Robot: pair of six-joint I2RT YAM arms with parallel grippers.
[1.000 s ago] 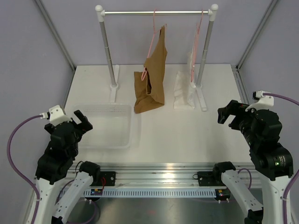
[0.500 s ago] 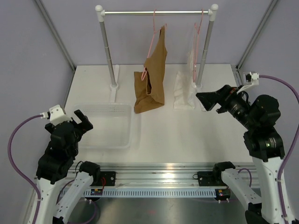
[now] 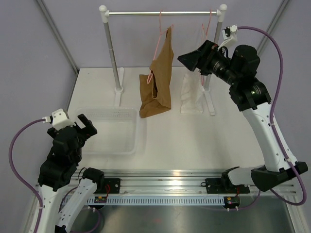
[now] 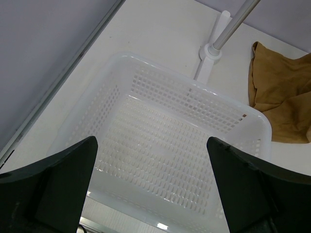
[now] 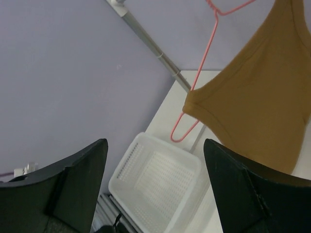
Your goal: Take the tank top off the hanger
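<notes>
The left tool [image 3: 86,125] [image 4: 150,141] is gaping wide, gripping nothing, and is hovering over the white basket [image 3: 109,131] [image 4: 262,121] directly below it. The right tool [image 3: 190,59] [image 5: 154,143] is also standing wide open and empty, raised well above the table [image 3: 194,141]. Just ahead of its fingers the tank top [image 3: 158,82] [image 5: 257,97] is hanging from the pink hanger [image 3: 158,41] [image 5: 199,68], which is hooking over the rail [image 3: 136,13]. Farther down, the cloth's hem is resting on the table.
</notes>
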